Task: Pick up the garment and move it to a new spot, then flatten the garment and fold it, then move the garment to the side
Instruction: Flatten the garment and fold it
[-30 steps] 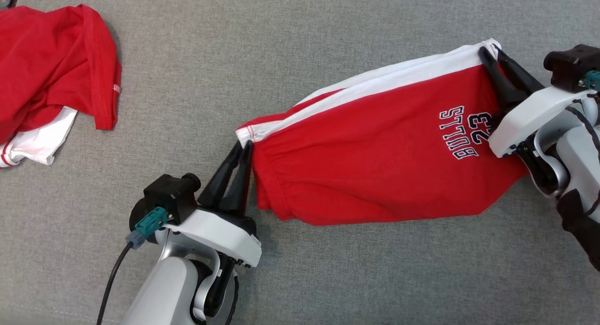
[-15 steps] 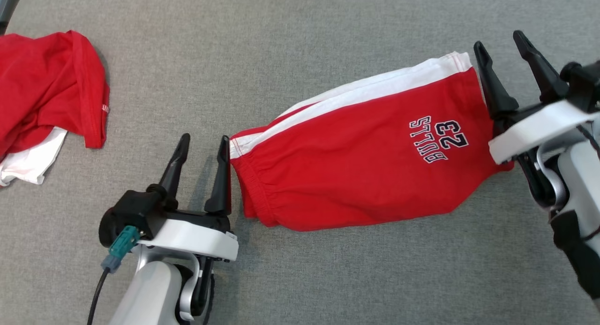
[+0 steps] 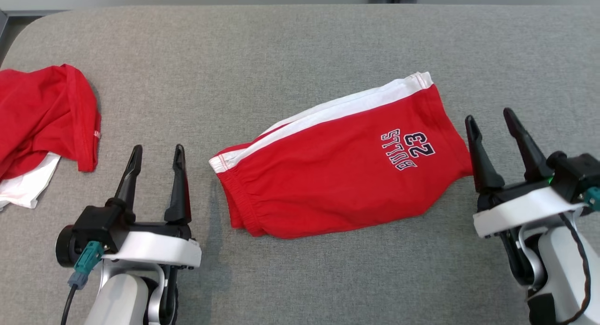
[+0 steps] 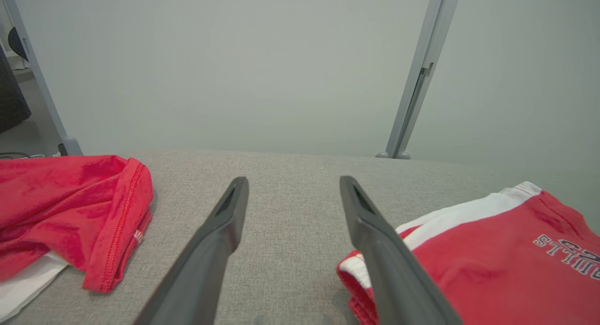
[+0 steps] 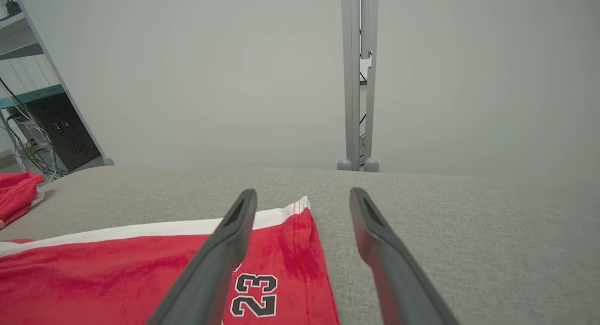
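Now that both grippers have let go of the ends they pinched a second ago, the grey table (image 3: 300,43) carries the shorts (image 3: 337,175). They lie flat near its middle, doubled leg over leg, with the white stripe along the far edge and the number print facing up. Well to the left of the shorts sits a crumpled red shirt (image 3: 42,114), untouched. The left gripper (image 3: 157,150) stands just beside the waistband end, its fingers spread wide and holding nothing. The right gripper (image 3: 489,116) stands just beside the hem end, likewise wide apart and empty. I judge that the laying-down is finished and the cloth is stretched fairly smooth, so a further fold and the move to the side probably remain. No box or basket is involved: the shorts rest straight on the table.
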`<state>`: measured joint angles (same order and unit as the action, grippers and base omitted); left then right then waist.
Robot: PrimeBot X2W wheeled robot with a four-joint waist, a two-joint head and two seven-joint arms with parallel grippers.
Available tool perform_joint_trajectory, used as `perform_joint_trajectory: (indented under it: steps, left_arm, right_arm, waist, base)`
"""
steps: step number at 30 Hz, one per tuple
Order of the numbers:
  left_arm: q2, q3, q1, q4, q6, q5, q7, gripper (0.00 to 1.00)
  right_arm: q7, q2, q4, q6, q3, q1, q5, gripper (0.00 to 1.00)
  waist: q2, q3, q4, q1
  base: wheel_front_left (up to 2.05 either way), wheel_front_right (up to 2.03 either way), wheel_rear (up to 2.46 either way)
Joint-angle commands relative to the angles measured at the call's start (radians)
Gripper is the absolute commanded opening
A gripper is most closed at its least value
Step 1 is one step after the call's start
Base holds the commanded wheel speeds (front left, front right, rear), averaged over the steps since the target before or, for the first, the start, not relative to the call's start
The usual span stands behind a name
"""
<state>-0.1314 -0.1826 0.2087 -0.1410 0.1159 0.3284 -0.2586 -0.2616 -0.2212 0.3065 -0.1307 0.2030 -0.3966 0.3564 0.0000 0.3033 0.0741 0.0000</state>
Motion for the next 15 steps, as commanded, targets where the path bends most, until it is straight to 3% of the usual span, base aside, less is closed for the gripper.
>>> perform_joint_trajectory:
  steps: [1, 15]
  left_arm:
    - [-0.008, 0.007, -0.015, -0.002, 0.007, -0.001, -0.003, 1.00]
    - [-0.020, 0.010, -0.035, -0.002, 0.016, 0.025, 0.017, 1.00]
  right_arm:
    - [-0.005, 0.006, -0.012, 0.000, -0.011, 0.024, -0.010, 1.00]
    - [-0.005, 0.040, -0.051, 0.000, -0.058, 0.102, -0.031, 1.00]
  waist:
    - [0.0000, -0.009, -0.010, 0.0000]
    - [0.0000, -0.020, -0.031, 0.0000]
  base:
    - [0.00, 0.00, 0.00]
    - [0.00, 0.00, 0.00]
